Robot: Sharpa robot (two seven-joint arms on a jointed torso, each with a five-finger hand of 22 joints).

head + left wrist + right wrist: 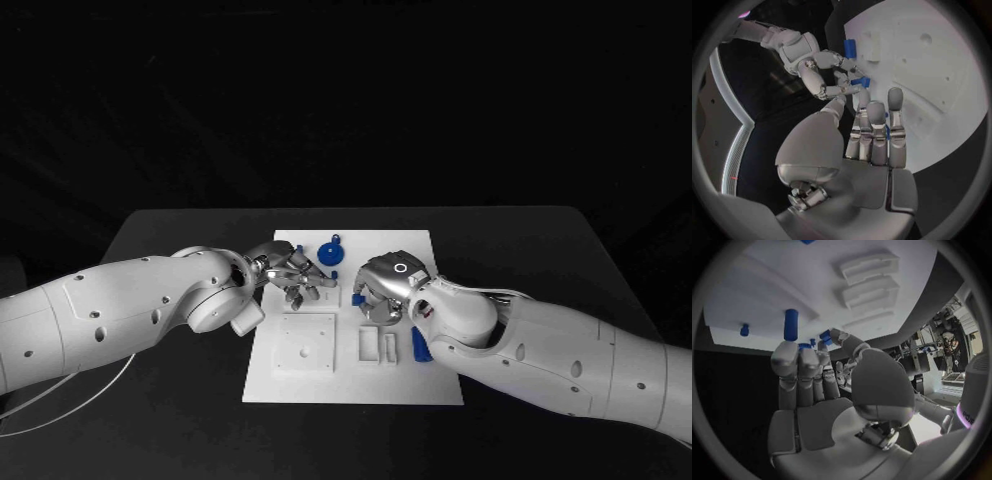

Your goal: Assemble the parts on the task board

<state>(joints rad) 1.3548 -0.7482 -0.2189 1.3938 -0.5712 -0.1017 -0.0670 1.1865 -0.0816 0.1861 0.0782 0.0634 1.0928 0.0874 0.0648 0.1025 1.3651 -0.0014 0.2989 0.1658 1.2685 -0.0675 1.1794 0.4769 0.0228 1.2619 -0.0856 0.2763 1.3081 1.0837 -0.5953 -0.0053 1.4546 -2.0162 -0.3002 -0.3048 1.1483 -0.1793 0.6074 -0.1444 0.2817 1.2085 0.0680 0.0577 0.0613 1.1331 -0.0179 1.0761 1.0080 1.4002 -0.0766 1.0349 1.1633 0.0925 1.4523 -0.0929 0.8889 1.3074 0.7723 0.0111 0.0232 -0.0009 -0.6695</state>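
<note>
The white task board (353, 385) lies mid-table. My right hand (387, 285) hovers over its middle and pinches a small blue part (859, 82) between thumb and fingertips; the same part (824, 335) peeks out at the fingertips in the right wrist view. My left hand (289, 272) is over the board's far left, fingers stretched side by side (873, 135), thumb reaching toward the right hand (826, 75). A sliver of blue (887, 131) shows between its fingers; what it is stays unclear. A round blue part (330, 252) lies at the board's far edge.
A blue cylinder (421, 345) lies by a white slotted block (378, 345). A square white block (307, 343) sits on the board's left. In the right wrist view a blue cylinder (791, 324) and a small blue peg (744, 330) lie on the board.
</note>
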